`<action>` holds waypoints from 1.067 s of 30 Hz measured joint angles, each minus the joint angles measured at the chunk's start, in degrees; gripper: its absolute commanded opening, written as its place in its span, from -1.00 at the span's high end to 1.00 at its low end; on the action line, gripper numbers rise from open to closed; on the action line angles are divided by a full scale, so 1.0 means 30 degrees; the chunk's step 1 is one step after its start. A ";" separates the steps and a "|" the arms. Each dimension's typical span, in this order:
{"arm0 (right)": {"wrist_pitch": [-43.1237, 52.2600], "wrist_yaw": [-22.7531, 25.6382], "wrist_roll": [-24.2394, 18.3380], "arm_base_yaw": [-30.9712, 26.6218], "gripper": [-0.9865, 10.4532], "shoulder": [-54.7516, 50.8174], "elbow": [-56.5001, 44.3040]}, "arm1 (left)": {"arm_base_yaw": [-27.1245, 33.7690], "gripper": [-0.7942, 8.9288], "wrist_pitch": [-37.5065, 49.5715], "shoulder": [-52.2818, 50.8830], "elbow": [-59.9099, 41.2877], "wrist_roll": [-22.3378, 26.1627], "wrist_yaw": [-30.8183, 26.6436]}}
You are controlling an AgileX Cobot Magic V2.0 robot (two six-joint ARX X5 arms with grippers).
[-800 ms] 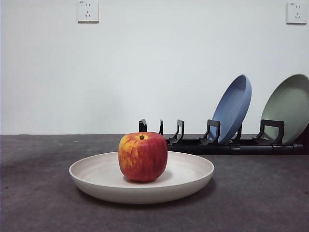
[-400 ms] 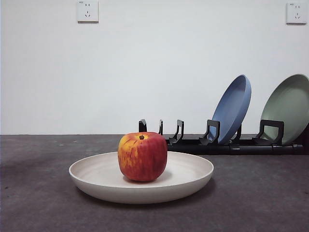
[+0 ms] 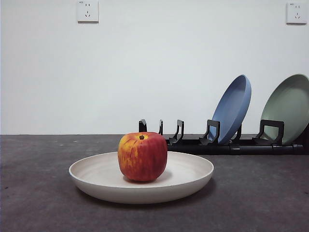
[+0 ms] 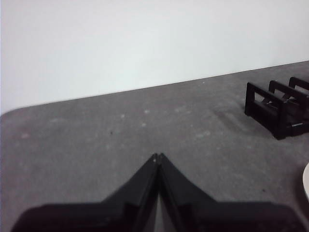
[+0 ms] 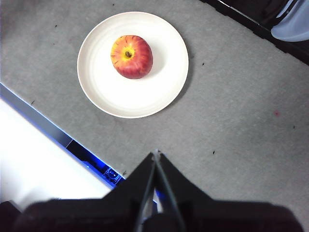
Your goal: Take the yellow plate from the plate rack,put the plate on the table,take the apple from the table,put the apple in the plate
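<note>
Resting upright inside the yellow plate, the apple is seated off the plate's centre, stem dimple upward, red skin streaked with yellow-orange. The plate is laid flat on the table, and its raised rim is unobstructed all round. In the right wrist view the apple and plate are seen from high above, well ahead of the right gripper and clear of it. The right gripper's two black jaws are pressed together at their tips, with nothing held between them. A pale strip edged in blue is seen beneath and beside this gripper, at the table's border.

The left gripper is likewise closed, its jaws meeting in a point, and is held over bare table well apart from the plate; only a sliver of the plate's rim is visible at the picture's edge.

Behind the plate, the plate rack is set along the far side of the table. A blue plate is leaned in one slot, and a pale green plate in another. The nearer slots of the rack are seen ahead of the left gripper and to one side. Two wall sockets are mounted on the white wall.
</note>
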 measured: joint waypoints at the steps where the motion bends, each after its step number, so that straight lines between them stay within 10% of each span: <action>1: 0.0000 0.0000 0.0000 0.0000 0.83 0.0000 0.0000 | 0.0036 0.84 -0.0073 -0.0226 -0.0284 -0.0197 0.0000; 32: 0.0000 -0.0015 0.0000 0.0000 0.83 0.0000 0.0000 | 0.0138 0.84 -0.3235 -0.2229 -0.1341 -0.1202 0.0138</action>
